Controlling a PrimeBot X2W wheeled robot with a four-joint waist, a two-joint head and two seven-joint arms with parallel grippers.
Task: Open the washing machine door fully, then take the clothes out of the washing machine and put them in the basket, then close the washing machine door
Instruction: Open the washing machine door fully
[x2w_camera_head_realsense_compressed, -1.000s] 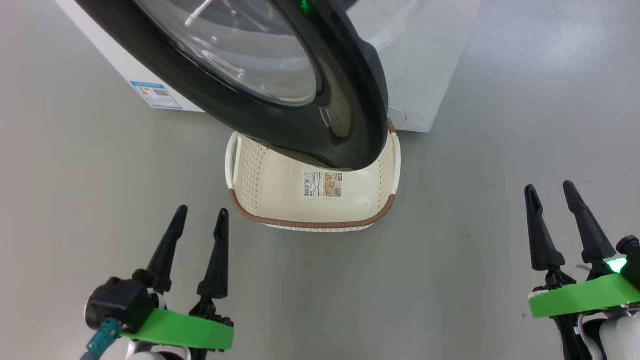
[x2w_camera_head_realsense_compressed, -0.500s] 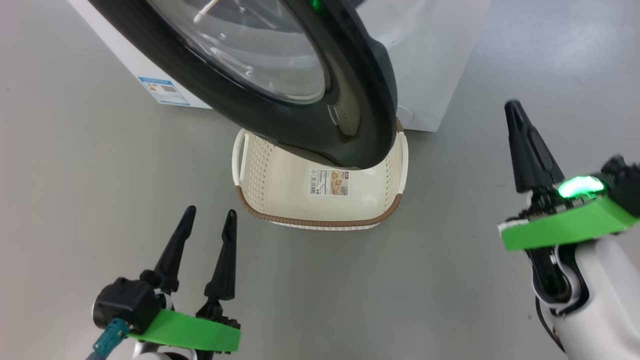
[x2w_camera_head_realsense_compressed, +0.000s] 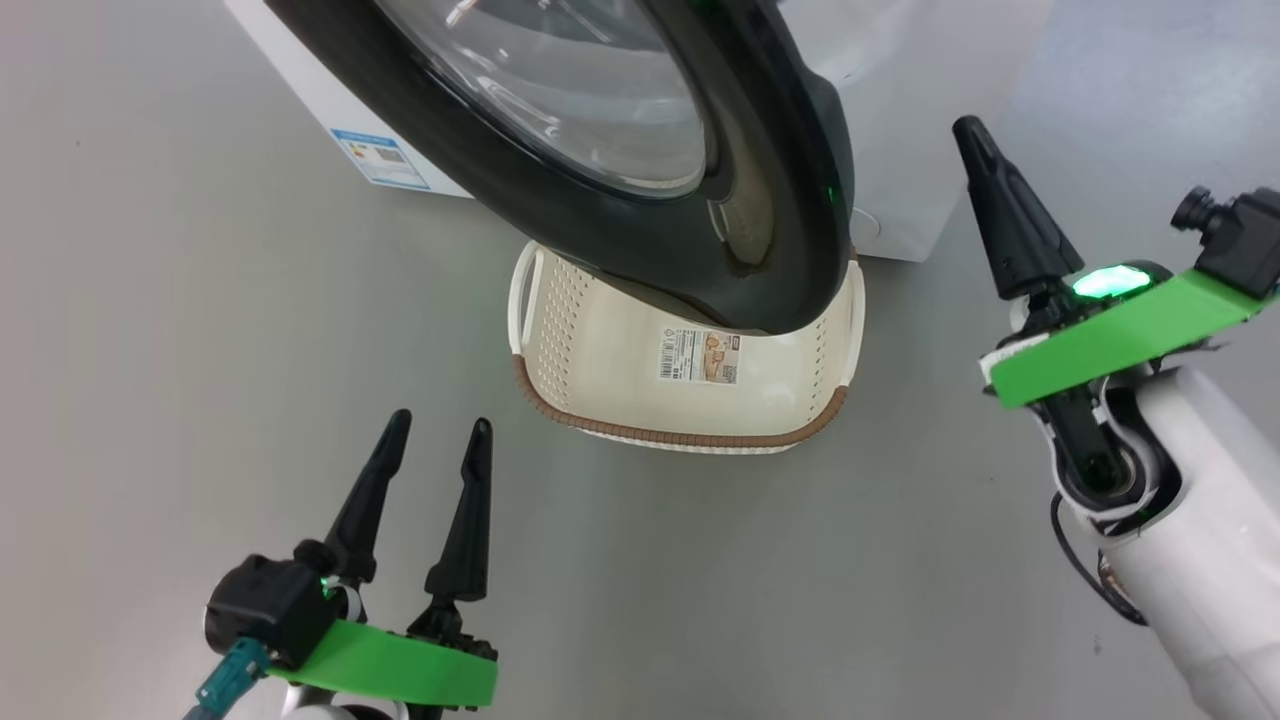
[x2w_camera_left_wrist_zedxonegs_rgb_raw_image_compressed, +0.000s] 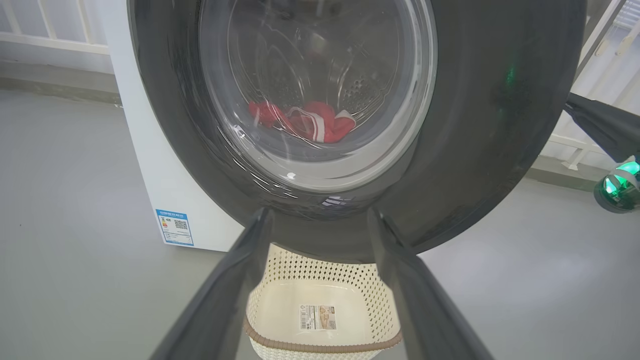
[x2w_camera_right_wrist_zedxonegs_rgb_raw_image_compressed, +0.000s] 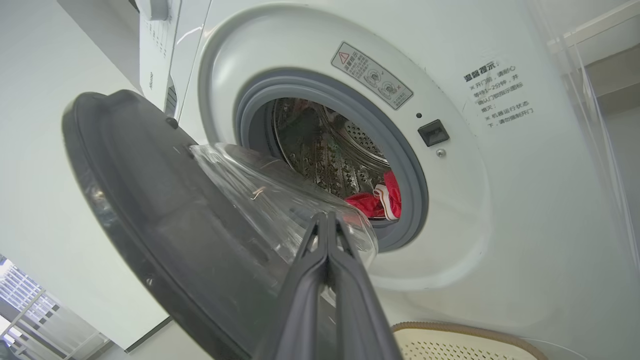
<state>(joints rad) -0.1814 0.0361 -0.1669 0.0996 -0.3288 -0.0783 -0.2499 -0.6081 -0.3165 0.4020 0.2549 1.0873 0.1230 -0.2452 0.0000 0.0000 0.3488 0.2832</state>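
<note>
Door (x2w_camera_head_realsense_compressed: 600, 250) is ajar, not fully open. It has swung out from the washer (x2w_camera_head_realsense_compressed: 900, 120) and hangs over the back half of the basket (x2w_camera_head_realsense_compressed: 590, 340). Step one is therefore only partly done (my read).

The clothes (x2w_camera_right_wrist_zedxonegs_rgb_raw_image_compressed: 380, 200), a red piece with white trim, lie low in the drum (x2w_camera_right_wrist_zedxonegs_rgb_raw_image_compressed: 320, 150), just behind the gasket (x2w_camera_right_wrist_zedxonegs_rgb_raw_image_compressed: 410, 165) lip. The left wrist view shows them through the door glass. Nothing has been taken out yet.

The basket sits on the floor (x2w_camera_head_realsense_compressed: 200, 300) right in front of the washer, beneath the door. It is empty, with only a sticker (x2w_camera_head_realsense_compressed: 698, 356) showing on its bottom.

The right gripper (x2w_camera_head_realsense_compressed: 970, 130) is raised to the right of the door edge and not touching it. Its fingers are pressed together with nothing between them. In the right wrist view they point at the glass bowl on the inner side of the door. It looks set to nudge the door wider with closed fingers, which is a guess.

The left gripper (x2w_camera_head_realsense_compressed: 441, 425) is raised, in front and to the left of the basket. Its fingers are spread wide and hold nothing. It is well clear of the door.

Left to do:
- Finish swinging the door open.
- Reach into the drum and grab the clothes.
- Drop them in the basket.
- Shut the door.

Risk: with the door overhanging the basket, the drop path is tight until the door goes further.
</note>
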